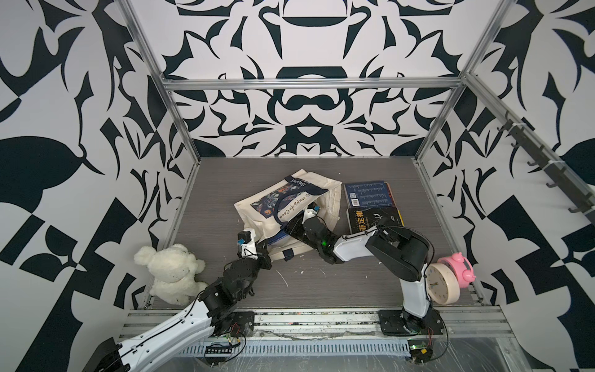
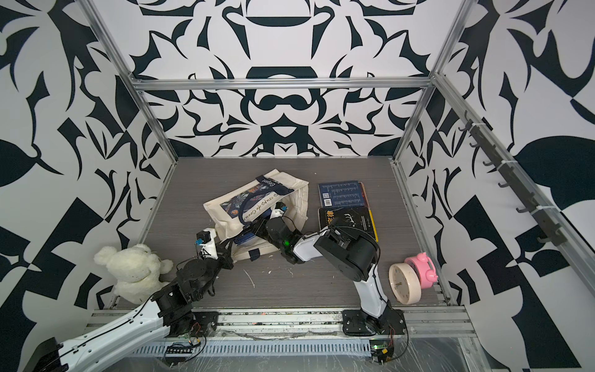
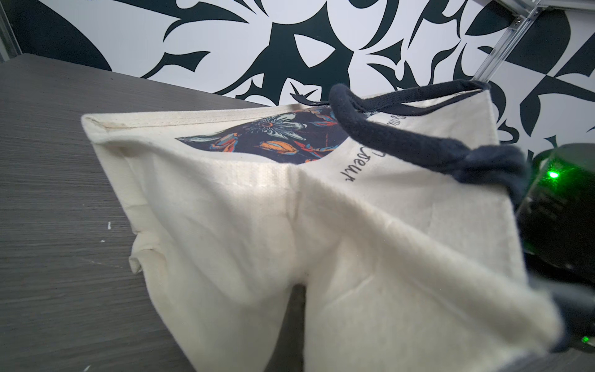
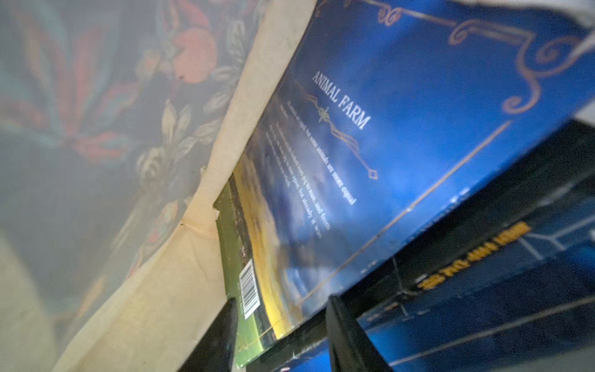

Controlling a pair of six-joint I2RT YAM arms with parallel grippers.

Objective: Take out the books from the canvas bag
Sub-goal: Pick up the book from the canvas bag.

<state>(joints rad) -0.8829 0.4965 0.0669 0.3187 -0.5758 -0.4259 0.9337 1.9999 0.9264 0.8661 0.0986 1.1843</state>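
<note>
Nearest me, the left tool (image 1: 261, 249) is clamped shut on the rim of the canvas bag (image 1: 254, 206), lifting its mouth. Inside, the right tool (image 4: 280, 304) stands half open astride the near corner of a blue book (image 4: 402, 128), whose length runs deeper, away from it. Beyond, two books (image 1: 368, 193) lie on the tabletop (image 1: 322, 283).

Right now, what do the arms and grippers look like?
The left arm and right arm share white shell links, black joint housings and black cables along them. Each wrist carries a white camera block with a blue connector. The right wrist shows a green light. The right gripper has flat black tapered fingers; the left gripper is black too.
</note>
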